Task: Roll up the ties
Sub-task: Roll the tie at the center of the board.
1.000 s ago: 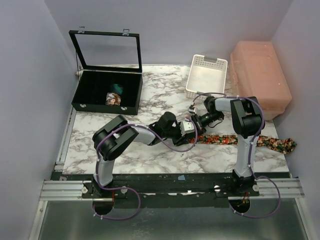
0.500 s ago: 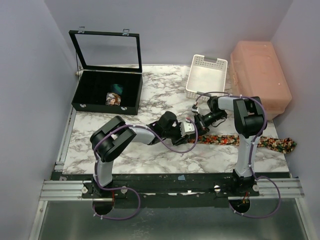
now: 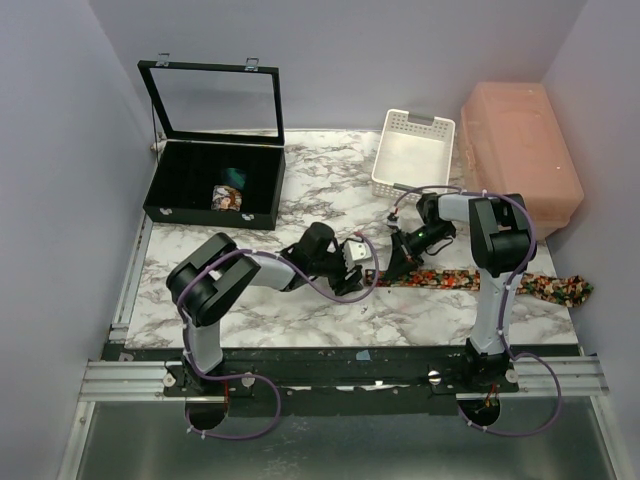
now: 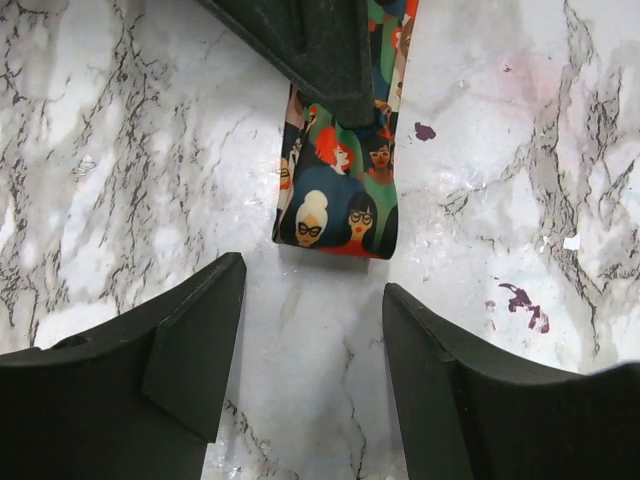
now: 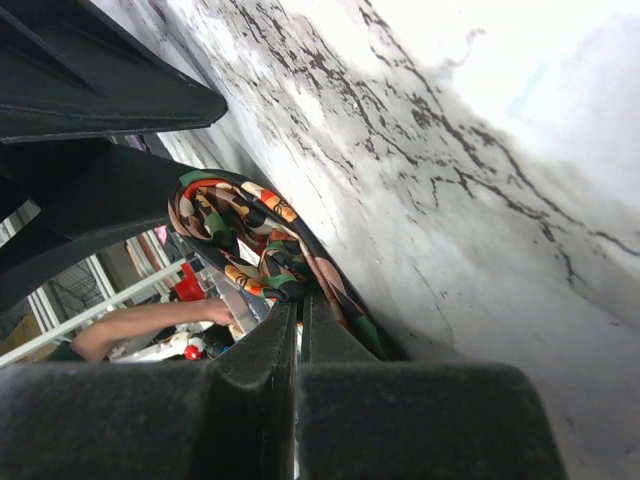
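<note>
Left gripper [image 4: 312,285] with jaws spread wide, holding nothing. Near end of the tie [image 4: 338,200] just ahead of the gap, folded over in a loose loop on the marble table [image 4: 120,150], long axis running straight away from the fingertips. Nearer arm for that end: left. Right gripper [image 5: 298,310] pressed together, bearing on the tie farther along; fabric nipped or merely pinned, not discernible. Far end cut off.
</note>
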You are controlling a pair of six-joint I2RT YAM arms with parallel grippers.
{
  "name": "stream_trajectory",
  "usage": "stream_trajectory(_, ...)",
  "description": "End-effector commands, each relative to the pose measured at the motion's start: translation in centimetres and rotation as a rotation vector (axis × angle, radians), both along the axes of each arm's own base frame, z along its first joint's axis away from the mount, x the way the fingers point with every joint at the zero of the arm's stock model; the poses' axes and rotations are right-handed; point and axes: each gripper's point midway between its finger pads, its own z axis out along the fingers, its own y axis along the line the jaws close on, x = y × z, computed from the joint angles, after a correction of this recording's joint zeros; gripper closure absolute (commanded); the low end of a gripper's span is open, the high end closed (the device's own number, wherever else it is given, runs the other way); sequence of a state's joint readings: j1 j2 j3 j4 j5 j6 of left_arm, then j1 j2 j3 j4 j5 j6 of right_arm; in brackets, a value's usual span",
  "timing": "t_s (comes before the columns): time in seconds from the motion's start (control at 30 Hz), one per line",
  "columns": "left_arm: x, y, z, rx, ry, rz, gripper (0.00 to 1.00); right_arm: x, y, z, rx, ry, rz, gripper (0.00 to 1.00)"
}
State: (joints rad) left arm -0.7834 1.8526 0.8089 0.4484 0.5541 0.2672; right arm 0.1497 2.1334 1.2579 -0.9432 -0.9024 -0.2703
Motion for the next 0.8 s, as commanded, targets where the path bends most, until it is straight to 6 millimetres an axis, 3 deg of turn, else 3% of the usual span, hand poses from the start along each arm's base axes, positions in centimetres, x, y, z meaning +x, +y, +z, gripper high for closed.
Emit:
stream_trajectory(0.0, -1.1, 1.1, -1.5, 0.011, 0.036, -0.024, 0.38, 0.4, -4.0, -5.7, -0.246, -0.119, 0.09, 0.99)
stream_trajectory(0.3, -1.0, -1.3, -1.0, -0.037, 0.013, -0.097, 0.37, 0.7, -4.1, -6.4, -0.264, -0.122, 0.084, 0.99)
stream_trajectory(0.47, -0.6, -2.6, 0.0, -0.064, 0.008, -0.101, 0.48, 0.5, -3.9, -6.4, -0.262, -0.11, 0.092, 0.99)
stream_trajectory(0.63, -1.1, -3.1, 2.2, -0.114, -0.004, -0.128, 0.61, -0.1, -2.1, -6.1, -0.217, -0.099, 0.097, 0.99)
stream_trajectory(0.77, -1.5, -3.2, 4.0, -0.149, -0.003, -0.132, 0.62, -0.1, -0.1, -5.9, -0.181, -0.106, 0.1, 0.99)
